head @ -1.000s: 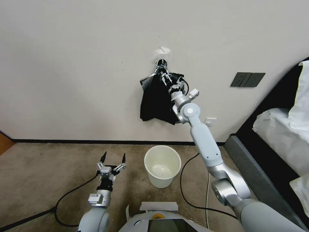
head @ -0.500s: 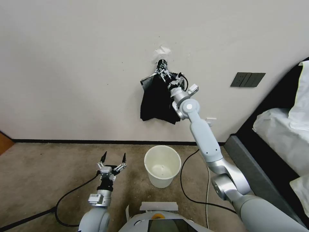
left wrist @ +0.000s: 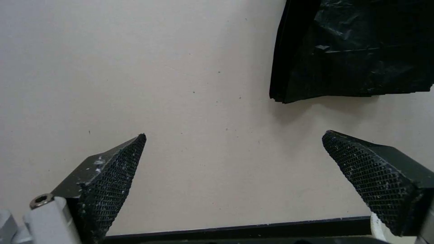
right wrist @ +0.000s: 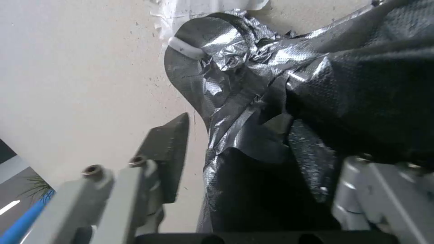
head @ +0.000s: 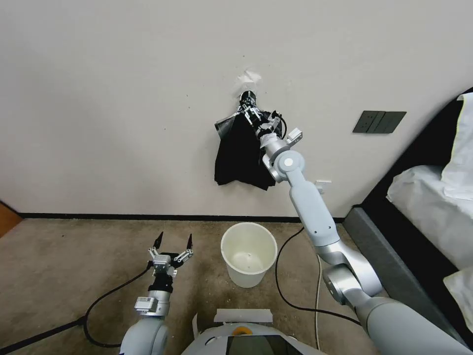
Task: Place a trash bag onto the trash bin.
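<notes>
A flat bundle of black bags (head: 236, 158) hangs on the wall from a hook, gathered at a silvery, crinkled top (right wrist: 253, 84). I cannot tell a single trash bag apart from this bundle. My right gripper (head: 250, 109) is raised to the bundle's top, closing, with its fingers on either side of the gathered plastic (right wrist: 238, 119). The cream-white trash bin (head: 246, 278) stands upright on the carpet below the bundle, with nothing in it. My left gripper (head: 173, 241) waits low, left of the bin, open and pointing at the wall (left wrist: 235, 134); the bundle's lower corner (left wrist: 357, 51) hangs beyond it.
A bed with white bedding (head: 433, 207) and a dark frame fills the right side. Black cables (head: 286, 291) loop over the carpet on both sides of the bin. A dark switch plate (head: 379, 122) and a white socket (head: 322, 186) sit on the wall.
My right gripper has crept up and slightly left along the bundle toward its gathered top. The left arm and the bin have not moved.
</notes>
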Robot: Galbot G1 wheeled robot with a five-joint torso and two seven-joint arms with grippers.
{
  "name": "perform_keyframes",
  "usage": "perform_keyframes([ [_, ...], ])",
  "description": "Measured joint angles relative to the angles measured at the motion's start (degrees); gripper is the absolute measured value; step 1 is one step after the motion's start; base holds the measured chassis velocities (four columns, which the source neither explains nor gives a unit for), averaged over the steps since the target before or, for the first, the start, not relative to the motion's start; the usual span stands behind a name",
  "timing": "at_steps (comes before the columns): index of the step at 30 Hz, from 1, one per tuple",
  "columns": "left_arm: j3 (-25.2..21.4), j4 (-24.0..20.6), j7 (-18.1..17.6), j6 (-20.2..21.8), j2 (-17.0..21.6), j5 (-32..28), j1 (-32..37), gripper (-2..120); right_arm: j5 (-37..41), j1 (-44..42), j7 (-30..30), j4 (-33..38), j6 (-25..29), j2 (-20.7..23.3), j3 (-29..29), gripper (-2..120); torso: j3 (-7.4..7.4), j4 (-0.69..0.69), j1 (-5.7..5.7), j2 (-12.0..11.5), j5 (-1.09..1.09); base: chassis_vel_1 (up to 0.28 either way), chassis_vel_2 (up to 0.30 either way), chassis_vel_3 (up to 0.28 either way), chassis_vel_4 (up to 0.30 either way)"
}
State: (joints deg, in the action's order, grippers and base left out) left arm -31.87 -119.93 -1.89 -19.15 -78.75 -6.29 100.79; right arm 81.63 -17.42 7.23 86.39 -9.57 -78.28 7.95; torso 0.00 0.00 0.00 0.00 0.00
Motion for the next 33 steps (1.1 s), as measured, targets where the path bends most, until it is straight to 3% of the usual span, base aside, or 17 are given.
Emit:
perform_keyframes([
  [2, 0.00, 0.00, 0.00, 0.00, 0.00, 0.00, 0.00, 100, 0.00, 0.00, 0.00, 0.00, 0.00, 0.00, 0.00, 52, 0.00, 0.00, 0.00, 0.00, 0.00, 0.000, 0.000, 0.000, 0.000],
  [3, 0.06, 0.02, -0.03, 0.00, -0.03, -0.02, -0.02, 100, -0.06, -0.07, -0.32, -0.42, 0.08, -0.19, 0.22, 34, 0.00, 0.00, 0.00, 0.00, 0.00, 0.000, 0.000, 0.000, 0.000],
  [9, 0.14, 0.18, -0.05, 0.02, 0.01, -0.02, -0.09, 100, -0.24, -0.15, -0.62, -0.85, 0.10, -0.27, 0.25, 17, 0.00, 0.00, 0.00, 0.00, 0.00, 0.000, 0.000, 0.000, 0.000],
  [12, 0.14, 0.35, -0.09, 0.04, 0.17, -0.04, -0.18, 100, -0.99, -0.02, -0.90, -1.58, 0.18, -0.46, 0.13, 2, 0.00, 0.00, 0.00, 0.00, 0.00, 0.000, 0.000, 0.000, 0.000],
  [20, 0.14, 0.51, -0.10, 0.03, 0.10, -0.05, -0.13, 100, -2.43, -0.51, -2.50, -1.41, 2.17, 0.33, -0.68, 0, 0.00, 0.01, 0.00, 0.00, 0.00, 0.000, 0.000, 0.000, 0.000],
  [27, 0.37, 0.66, -0.14, 0.00, 0.29, -0.05, -0.38, 100, -5.23, -6.45, -8.90, 4.82, 5.41, 4.14, -2.38, 0, 0.00, -0.01, 0.00, 0.00, 0.01, 0.000, 0.000, 0.000, 0.000],
  [33, 0.48, 0.68, -0.16, -0.14, 0.55, -0.05, -0.42, 100, -6.67, -10.64, -9.84, 9.92, 6.52, 6.48, -3.53, 0, 0.00, 0.00, 0.00, 0.00, 0.01, 0.000, 0.000, 0.000, 0.000],
])
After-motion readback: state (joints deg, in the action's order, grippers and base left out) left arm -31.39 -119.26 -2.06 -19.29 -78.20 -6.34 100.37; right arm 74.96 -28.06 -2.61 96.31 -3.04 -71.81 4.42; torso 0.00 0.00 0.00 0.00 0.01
